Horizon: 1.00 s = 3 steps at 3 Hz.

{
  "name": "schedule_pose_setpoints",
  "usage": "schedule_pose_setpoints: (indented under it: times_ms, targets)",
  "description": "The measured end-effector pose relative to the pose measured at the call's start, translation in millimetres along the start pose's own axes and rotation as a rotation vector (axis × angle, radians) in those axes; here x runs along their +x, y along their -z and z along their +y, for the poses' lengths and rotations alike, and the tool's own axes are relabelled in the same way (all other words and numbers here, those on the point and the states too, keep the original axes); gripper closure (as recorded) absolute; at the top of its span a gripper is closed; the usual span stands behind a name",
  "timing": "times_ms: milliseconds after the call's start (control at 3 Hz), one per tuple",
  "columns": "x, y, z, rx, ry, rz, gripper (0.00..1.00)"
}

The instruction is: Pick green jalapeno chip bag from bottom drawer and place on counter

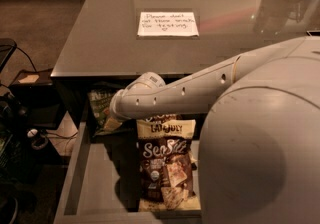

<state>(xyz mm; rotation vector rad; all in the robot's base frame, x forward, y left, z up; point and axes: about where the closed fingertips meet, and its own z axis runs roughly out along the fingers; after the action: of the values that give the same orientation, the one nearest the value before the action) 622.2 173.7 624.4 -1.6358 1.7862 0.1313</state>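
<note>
The green jalapeno chip bag (101,103) lies at the back left of the open bottom drawer (95,183), partly under the counter's edge and partly hidden by my arm. My arm reaches from the right, over the drawer, to the bag. My gripper (114,120) is at the arm's left end, right at the bag's lower right corner; the wrist hides most of it. The glossy grey counter (100,43) lies above the drawer and bears a white handwritten note (168,23).
A cream-and-brown Late July Sea Salt bag (166,163) lies lengthwise in the drawer's middle, under my arm. Cables and dark equipment (15,133) stand on the floor at the left. My arm's large grey body (265,153) fills the lower right.
</note>
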Motion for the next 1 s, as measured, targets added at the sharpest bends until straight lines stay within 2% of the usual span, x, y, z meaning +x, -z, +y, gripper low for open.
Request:
schedule_pose_setpoints:
  times_ms: [333, 1000]
  targets:
    - [-8.9, -3.4, 12.5, -0.026, 0.007, -0.007, 0.57]
    - [-20.8, 17.2, 30.7, -0.057, 0.026, -0.028, 1.0]
